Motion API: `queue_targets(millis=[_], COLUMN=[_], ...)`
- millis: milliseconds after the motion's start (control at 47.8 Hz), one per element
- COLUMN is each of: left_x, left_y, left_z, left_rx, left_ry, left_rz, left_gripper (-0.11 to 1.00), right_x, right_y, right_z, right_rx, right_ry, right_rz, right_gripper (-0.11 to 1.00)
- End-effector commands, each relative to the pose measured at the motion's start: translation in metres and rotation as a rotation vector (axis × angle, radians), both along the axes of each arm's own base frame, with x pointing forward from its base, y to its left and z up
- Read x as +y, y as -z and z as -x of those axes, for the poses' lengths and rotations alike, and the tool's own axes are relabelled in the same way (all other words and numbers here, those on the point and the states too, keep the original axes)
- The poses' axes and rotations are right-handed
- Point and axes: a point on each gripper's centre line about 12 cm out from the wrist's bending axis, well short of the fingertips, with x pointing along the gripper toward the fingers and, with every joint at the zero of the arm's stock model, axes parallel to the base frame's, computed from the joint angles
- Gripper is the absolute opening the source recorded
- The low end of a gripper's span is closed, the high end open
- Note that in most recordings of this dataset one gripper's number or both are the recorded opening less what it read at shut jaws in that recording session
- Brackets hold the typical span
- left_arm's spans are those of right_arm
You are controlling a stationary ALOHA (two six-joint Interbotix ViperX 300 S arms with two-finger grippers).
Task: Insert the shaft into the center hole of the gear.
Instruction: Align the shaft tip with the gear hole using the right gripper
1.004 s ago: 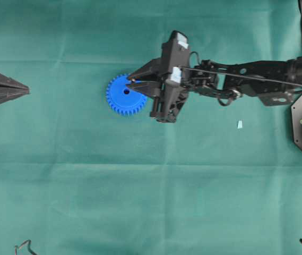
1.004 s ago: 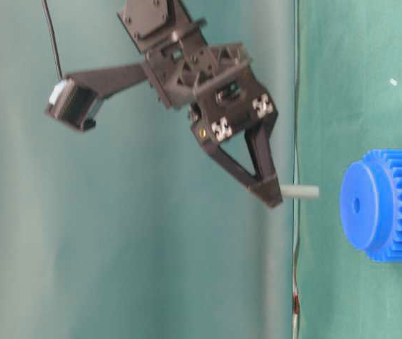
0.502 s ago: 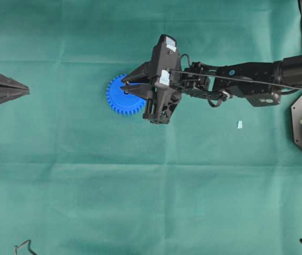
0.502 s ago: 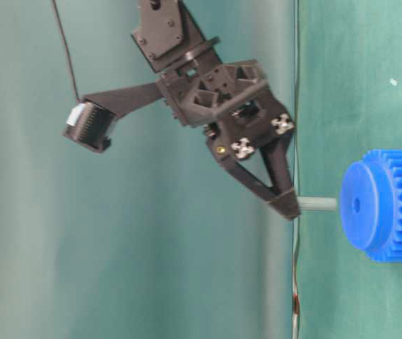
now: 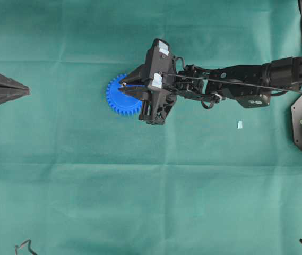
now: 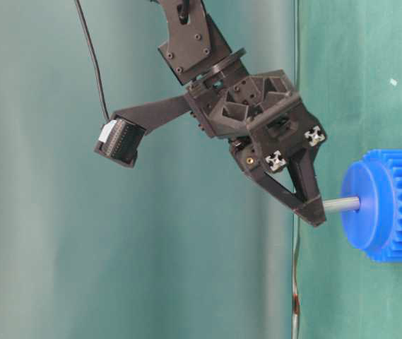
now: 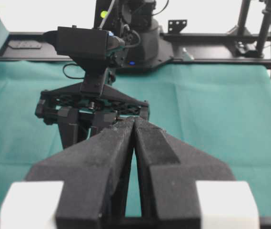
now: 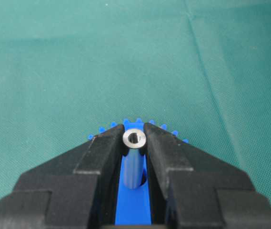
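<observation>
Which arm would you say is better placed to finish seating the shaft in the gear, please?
The right. Its gripper is shut on the shaft, whose tip meets the gear at the center hole. The left gripper is shut and empty, apart at the cloth's edge.

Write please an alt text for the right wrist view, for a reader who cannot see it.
The right pincer is shut on the shaft, a small silvery hollow pin, with its lower end at the center hole of the blue gear. The gear lies on a green cloth.

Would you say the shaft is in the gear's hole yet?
Not yet: the shaft's tip meets the gear's face at its centre.
</observation>
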Motion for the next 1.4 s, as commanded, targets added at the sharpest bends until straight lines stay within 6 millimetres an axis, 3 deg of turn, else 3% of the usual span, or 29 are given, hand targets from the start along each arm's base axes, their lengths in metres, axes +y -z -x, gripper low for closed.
queue_targets(millis=[0, 230, 899, 1380], left_x=[0.0, 0.0, 0.0, 0.0], left_y=[-0.008, -0.009, -0.008, -0.008], left_z=[-0.002, -0.002, -0.002, -0.002], left_rx=[-0.018, -0.02, -0.012, -0.012], left_ry=[0.001, 0.002, 0.002, 0.002], left_rz=[-0.003, -0.001, -0.003, -0.003], left_gripper=[0.0, 0.0, 0.0, 0.0], right_x=[0.0, -0.002, -0.006, -0.01], right_y=[-0.011, -0.024, -0.031, -0.013], right_z=[-0.005, -0.005, -0.008, -0.008], right_rx=[-0.035, -0.07, -0.139, -0.121], right_ry=[-0.002, 0.001, 0.009, 0.024], right_rz=[0.006, 0.016, 0.058, 0.06], right_gripper=[0.19, 0.19, 0.19, 0.19])
